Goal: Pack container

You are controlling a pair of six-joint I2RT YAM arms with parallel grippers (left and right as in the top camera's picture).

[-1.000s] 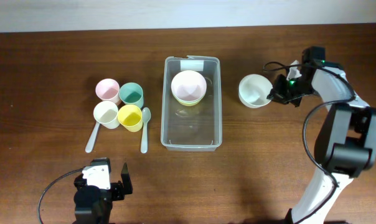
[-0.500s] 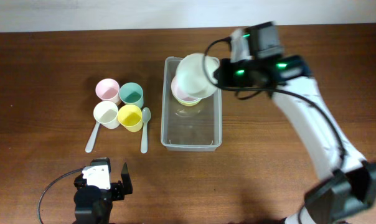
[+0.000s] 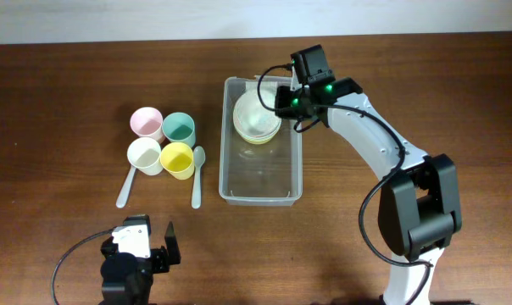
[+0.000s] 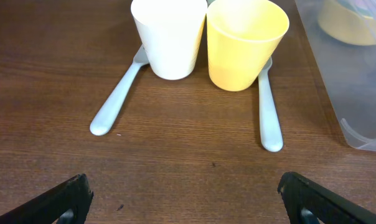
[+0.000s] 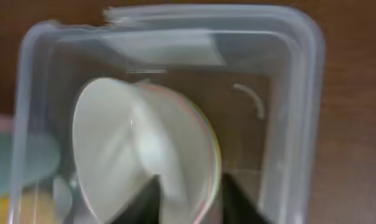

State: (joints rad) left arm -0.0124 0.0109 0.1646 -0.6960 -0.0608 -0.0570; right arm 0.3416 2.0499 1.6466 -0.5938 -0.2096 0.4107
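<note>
The clear container [image 3: 261,200] stands mid-table, with its white label at the far end. A stack of pastel bowls sits in its far half, and a white bowl [image 3: 254,115] is on top. My right gripper [image 3: 281,102] is over the container's far right side. In the right wrist view its fingers [image 5: 191,199] straddle the rim of the white bowl [image 5: 132,143], inside the container [image 5: 312,93]. That view is blurred. My left gripper [image 4: 188,199] is open and empty above bare table near the front edge [image 3: 146,243].
Pink [image 3: 146,121], teal [image 3: 179,129], white [image 3: 143,156] and yellow [image 3: 177,159] cups stand left of the container. Two pale spoons [image 3: 126,188] [image 3: 197,176] lie beside them. The left wrist view shows the white cup [image 4: 169,34], the yellow cup [image 4: 245,40] and the container corner [image 4: 356,93].
My right gripper carried the white bowl from the table right of the container, over its far end, and down onto the bowl stack. The left arm has not moved.
</note>
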